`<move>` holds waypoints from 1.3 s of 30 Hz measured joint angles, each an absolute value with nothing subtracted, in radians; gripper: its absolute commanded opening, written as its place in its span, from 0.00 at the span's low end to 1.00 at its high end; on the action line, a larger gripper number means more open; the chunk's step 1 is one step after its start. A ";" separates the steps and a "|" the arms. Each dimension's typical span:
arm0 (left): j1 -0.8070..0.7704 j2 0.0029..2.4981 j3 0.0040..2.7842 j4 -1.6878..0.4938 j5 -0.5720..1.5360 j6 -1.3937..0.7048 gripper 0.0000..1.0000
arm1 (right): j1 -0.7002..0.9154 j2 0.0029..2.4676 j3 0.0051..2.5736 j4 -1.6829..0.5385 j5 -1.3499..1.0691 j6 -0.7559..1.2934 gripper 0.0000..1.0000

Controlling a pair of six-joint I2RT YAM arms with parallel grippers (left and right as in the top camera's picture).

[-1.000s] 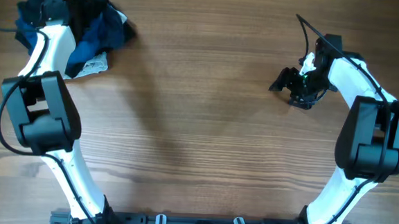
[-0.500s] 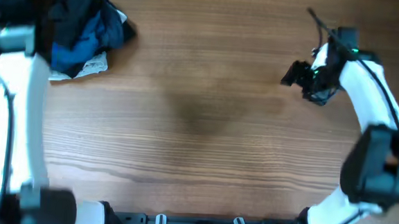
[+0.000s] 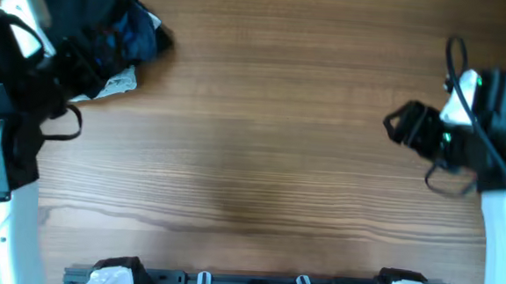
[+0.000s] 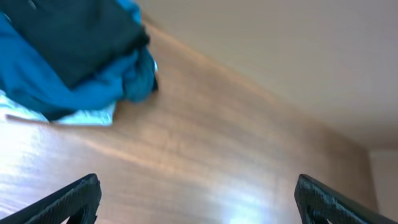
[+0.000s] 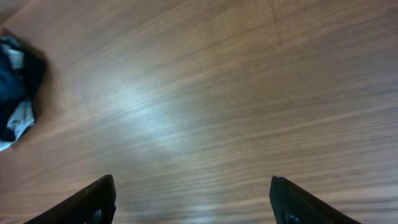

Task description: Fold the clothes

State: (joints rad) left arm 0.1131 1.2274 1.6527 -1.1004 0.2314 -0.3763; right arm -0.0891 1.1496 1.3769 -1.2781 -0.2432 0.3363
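The black shirt (image 4: 68, 31) lies on top of the heap (image 3: 110, 36), at the far left corner of the desk (image 3: 261, 160). It rests over the bright blue garments (image 4: 56, 87), with a pale cloth (image 4: 81, 115) poking out beneath on the heap's near side. In the left wrist view it shows as a dark, flattish slab with a fairly straight edge. No collar or chest mark is visible, so I cannot tell whether it is folded or merely bundled.

The left tool (image 4: 198, 202) hangs high above the heap. Its jaws are wide with only wood between them, so it holds nothing. The right tool (image 5: 196, 199) is well apart from the heap, out toward the opposite side, also spread wide and empty over bare wood.

By my judgement no fold is under way, since neither tool has cloth. The moment reads as a gap between steps.

If the shirt needs folding, the left tool must come down on the black fabric alone and pinch only that top layer. It must leave the blue underneath where it is. The shirt would then be drawn onto the open wood beside the heap and spread flat. Being soft and large, it will likely drag and bunch.
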 measured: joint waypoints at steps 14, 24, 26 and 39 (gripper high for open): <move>-0.253 1.254 1.288 -0.946 0.184 -0.366 1.00 | -0.089 0.858 1.377 -1.402 -0.178 0.339 0.99; -0.253 1.272 1.287 -0.939 0.177 -0.366 1.00 | -0.089 0.865 1.377 -1.402 -0.178 0.340 1.00; -0.253 1.272 1.287 -0.939 0.176 -0.366 1.00 | -0.089 0.865 1.377 -1.403 -0.178 0.340 1.00; -0.253 1.273 1.287 -0.939 0.176 -0.366 1.00 | -0.089 0.865 1.377 -1.403 -0.178 0.340 1.00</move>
